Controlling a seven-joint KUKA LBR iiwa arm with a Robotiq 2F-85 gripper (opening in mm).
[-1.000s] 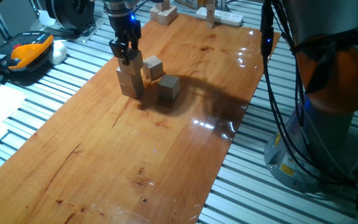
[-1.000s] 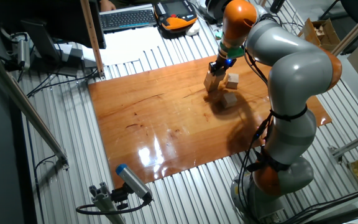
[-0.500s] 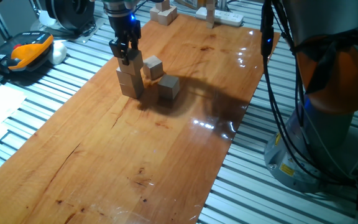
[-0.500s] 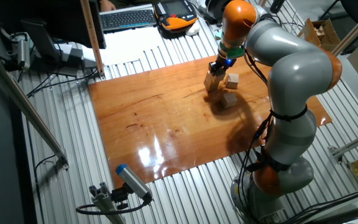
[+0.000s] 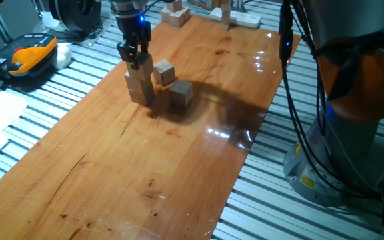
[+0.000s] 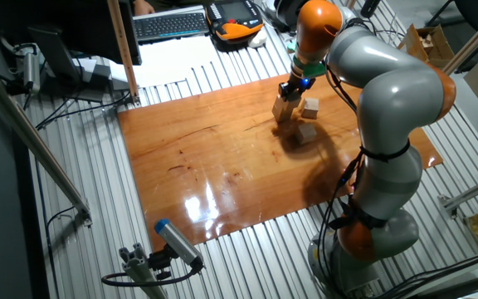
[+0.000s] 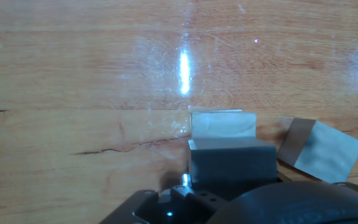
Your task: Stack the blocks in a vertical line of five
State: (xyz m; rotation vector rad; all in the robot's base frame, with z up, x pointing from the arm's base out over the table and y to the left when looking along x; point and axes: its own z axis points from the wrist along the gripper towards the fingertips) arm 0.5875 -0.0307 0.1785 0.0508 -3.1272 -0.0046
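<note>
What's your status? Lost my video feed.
Hand at top block of three-high stack, grip state unclear. Two loose blocks beside stack. Nothing blocking.

- Honestly can't read a single word, number or logo anywhere from where I'm standing.
- The yellow sticker low on the robot base has some print on it, but it's way too small and blurry to make out.
- The blocks are plain wood with no markings.
</note>
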